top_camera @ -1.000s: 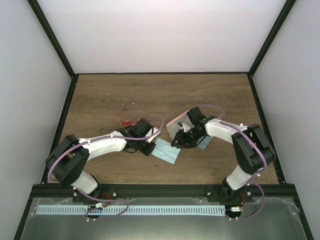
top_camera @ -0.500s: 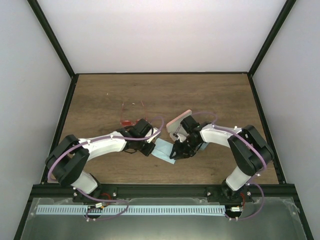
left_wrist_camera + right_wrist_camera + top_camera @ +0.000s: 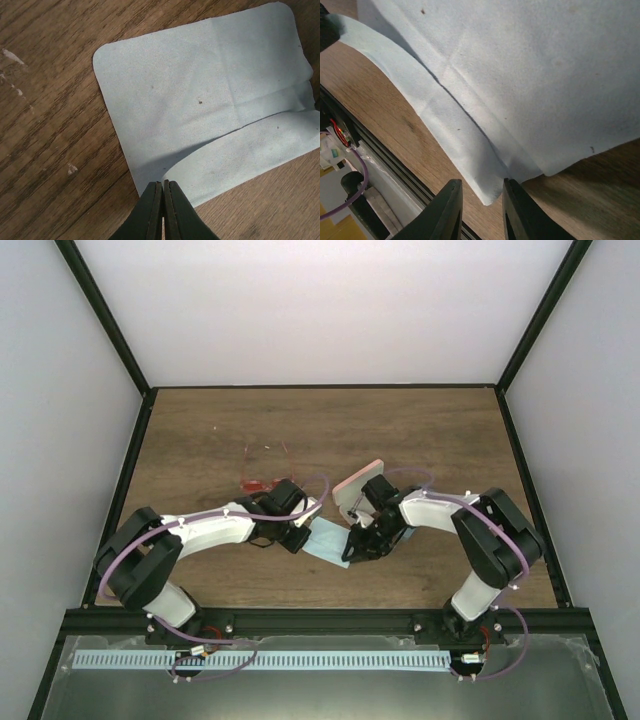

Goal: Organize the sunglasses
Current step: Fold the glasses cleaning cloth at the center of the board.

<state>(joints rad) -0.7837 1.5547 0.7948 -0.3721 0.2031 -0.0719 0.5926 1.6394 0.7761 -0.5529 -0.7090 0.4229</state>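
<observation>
One reddish thin-framed pair of sunglasses (image 3: 256,483) lies on the table just behind my left wrist, and neither gripper touches it. A light blue cloth (image 3: 328,539) lies between the two grippers. My left gripper (image 3: 297,538) (image 3: 163,183) is shut, its tips resting at the near edge of the cloth (image 3: 200,100); I cannot tell if it pinches the fabric. My right gripper (image 3: 351,549) (image 3: 482,181) is open low over the table. A raised, folded corner of the cloth (image 3: 487,192) sits between its fingers.
An oblong pink case (image 3: 356,483) lies tilted behind the right gripper, partly under that arm. The black frame rail (image 3: 395,180) along the table's near edge runs close beneath the right gripper. Bare wood (image 3: 330,430) stretches to the back wall.
The right gripper has swung nearer, onto the cloth's right corner, and its jaws have narrowed. The cloth's near edge now stands folded up. The left arm has not moved.
</observation>
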